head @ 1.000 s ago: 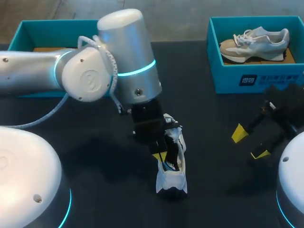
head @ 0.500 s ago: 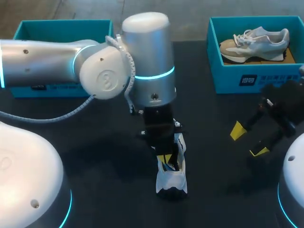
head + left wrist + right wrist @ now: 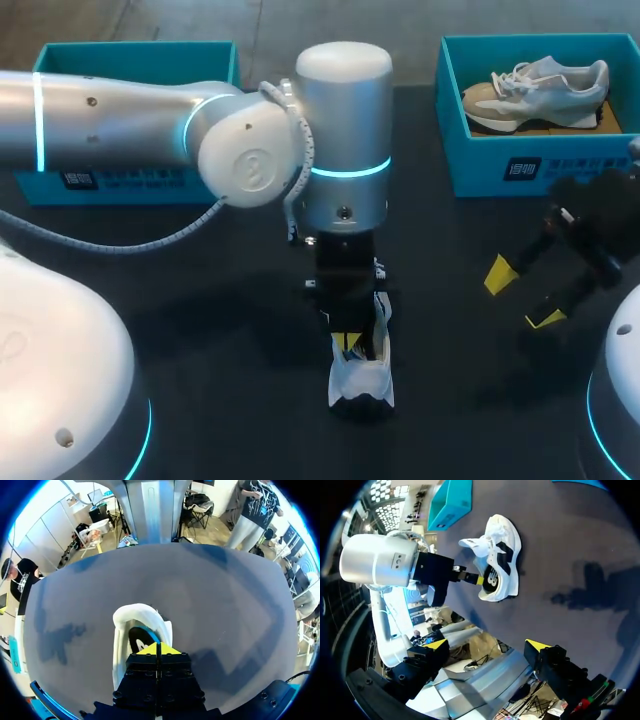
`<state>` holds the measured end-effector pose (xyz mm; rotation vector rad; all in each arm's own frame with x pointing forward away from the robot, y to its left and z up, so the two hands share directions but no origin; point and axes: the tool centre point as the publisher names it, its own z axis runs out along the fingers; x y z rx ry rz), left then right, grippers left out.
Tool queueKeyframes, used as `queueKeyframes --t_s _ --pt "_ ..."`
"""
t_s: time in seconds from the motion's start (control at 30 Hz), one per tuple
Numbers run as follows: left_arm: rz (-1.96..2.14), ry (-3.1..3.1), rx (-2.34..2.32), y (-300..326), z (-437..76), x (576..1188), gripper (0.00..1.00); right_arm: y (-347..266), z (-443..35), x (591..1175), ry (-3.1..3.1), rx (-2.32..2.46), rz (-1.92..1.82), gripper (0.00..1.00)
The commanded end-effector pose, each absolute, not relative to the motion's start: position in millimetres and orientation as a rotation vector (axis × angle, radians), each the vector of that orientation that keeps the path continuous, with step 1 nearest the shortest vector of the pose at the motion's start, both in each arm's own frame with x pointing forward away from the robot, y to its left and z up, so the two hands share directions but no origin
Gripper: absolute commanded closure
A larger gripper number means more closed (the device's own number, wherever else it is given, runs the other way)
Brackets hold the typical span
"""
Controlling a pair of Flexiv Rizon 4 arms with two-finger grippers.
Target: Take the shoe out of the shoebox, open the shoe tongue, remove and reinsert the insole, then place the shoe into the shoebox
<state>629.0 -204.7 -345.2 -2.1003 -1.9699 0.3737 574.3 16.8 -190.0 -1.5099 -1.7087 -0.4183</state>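
The white shoe (image 3: 362,378) lay on the table (image 3: 210,340), outside both shoeboxes. The left gripper (image 3: 156,649) was closed, its 2 tips pressed together inside the shoe's opening. The right gripper (image 3: 522,298) stood open, well apart from the shoe.

Left tool (image 3: 347,341) seemingly inside shoe (image 3: 363,380)
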Motion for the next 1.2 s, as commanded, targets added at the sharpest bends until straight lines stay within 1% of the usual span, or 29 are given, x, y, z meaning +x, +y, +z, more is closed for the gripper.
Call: queueKeyframes --t_s 0.03,0.83,1.2 --pt "0.355 -1.960 -2.096 -209.2 -350.2 629.9 1.00 16.9 -189.9 573.0 -1.709 -1.514 -0.418 0.00" --pt "0.308 -1.889 -2.084 -203.9 -380.5 621.7 1.00 16.9 -189.9 573.0 -1.709 -1.514 -0.418 0.00" --pt "0.332 -1.891 -2.085 -206.2 -404.3 613.4 1.00 16.9 -189.9 573.0 -1.709 -1.514 -0.418 0.00"
